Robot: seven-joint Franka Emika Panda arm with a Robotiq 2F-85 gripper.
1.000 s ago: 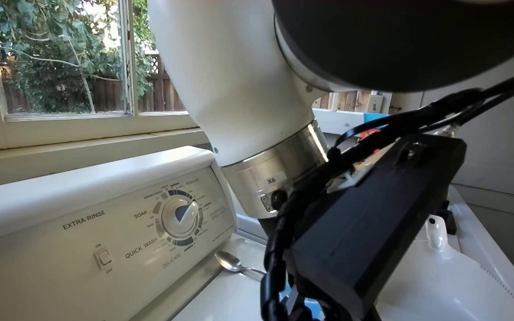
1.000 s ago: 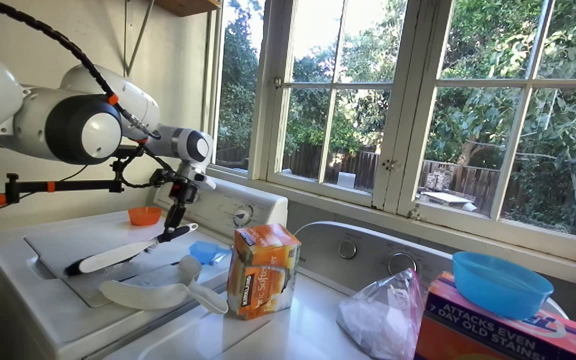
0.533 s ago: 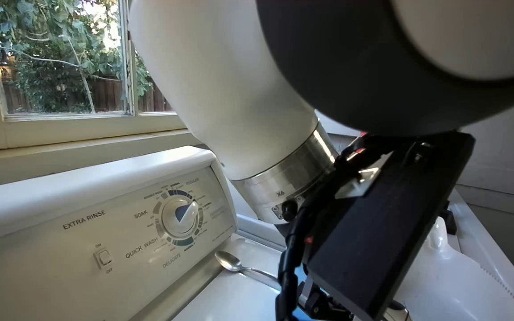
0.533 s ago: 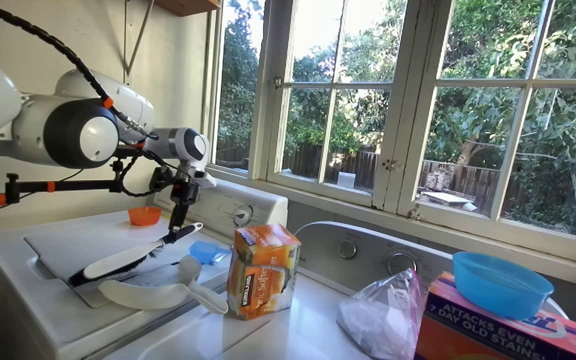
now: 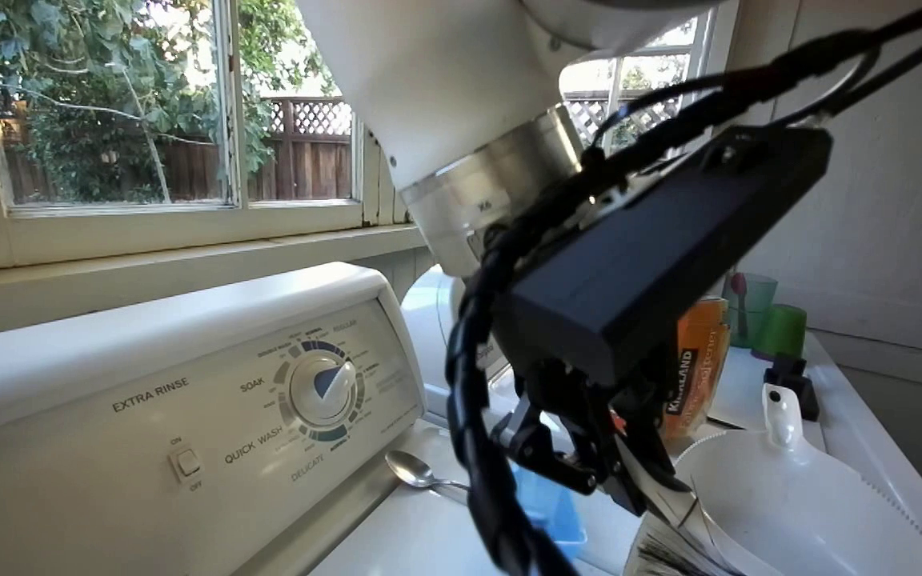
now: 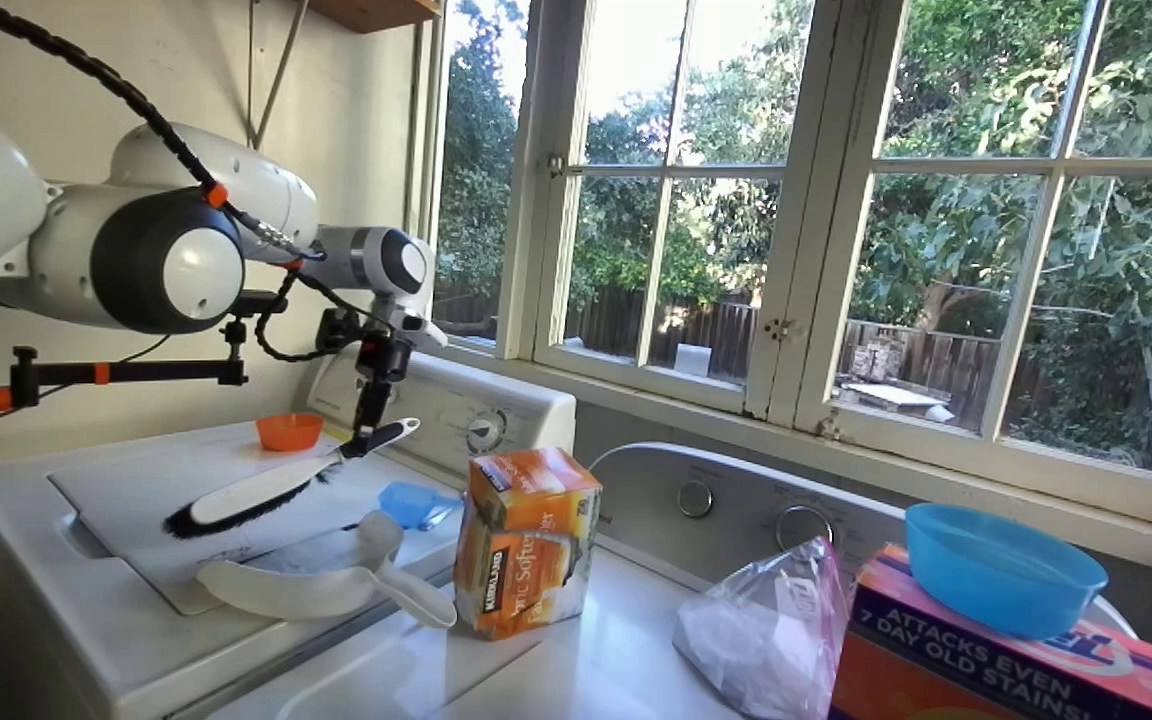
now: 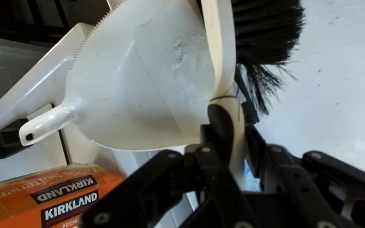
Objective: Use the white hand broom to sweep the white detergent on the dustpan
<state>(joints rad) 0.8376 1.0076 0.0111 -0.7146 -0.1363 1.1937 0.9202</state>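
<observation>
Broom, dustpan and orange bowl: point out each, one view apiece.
Broom (image 7: 225, 58): wrist view, on its white back.
Dustpan (image 7: 128, 98): wrist view, on the inside of its pan.
Orange bowl (image 6: 289, 434): an exterior view, on its outer wall.

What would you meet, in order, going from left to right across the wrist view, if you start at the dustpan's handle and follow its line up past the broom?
Dustpan handle → dustpan's broad pan, with white detergent toward its right → broom's pale back → broom's black bristles → speckled white surface.
</observation>
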